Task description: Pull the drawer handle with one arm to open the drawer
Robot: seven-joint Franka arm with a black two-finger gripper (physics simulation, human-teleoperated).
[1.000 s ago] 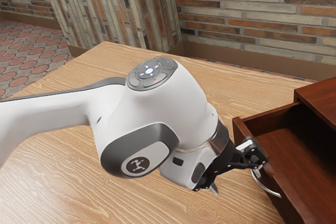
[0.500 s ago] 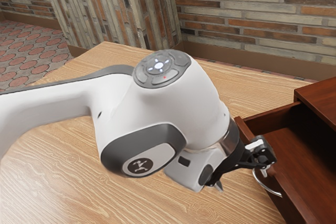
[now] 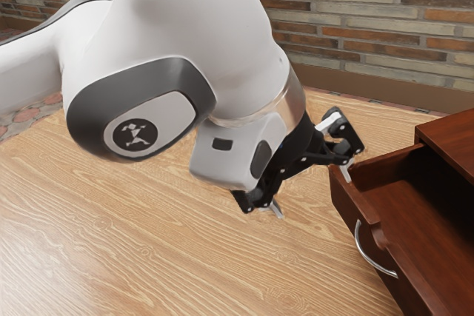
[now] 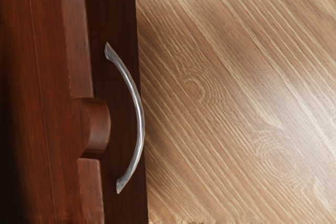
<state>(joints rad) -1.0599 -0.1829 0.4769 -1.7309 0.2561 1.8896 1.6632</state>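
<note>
The dark wooden drawer (image 3: 374, 216) stands pulled out of its cabinet (image 3: 448, 138) at the exterior view's right, its inside showing. A curved metal handle (image 3: 368, 251) hangs free on the drawer front. My gripper (image 3: 311, 192) hovers above the table, up and to the left of the drawer's front corner, open with nothing between its fingers. One fingertip (image 3: 345, 172) is close to the drawer's top corner. In the wrist view the handle (image 4: 134, 119) arches off the drawer front (image 4: 113, 24), seen from above.
The light wooden table (image 3: 148, 242) spreads to the left of and in front of the drawer. A brick wall (image 3: 370, 20) runs behind the table. My white arm (image 3: 178, 57) spans the upper left of the exterior view.
My hand has left the handle and risen up and leftward, away from the drawer front. The drawer stays pulled out and the handle now hangs free.
</note>
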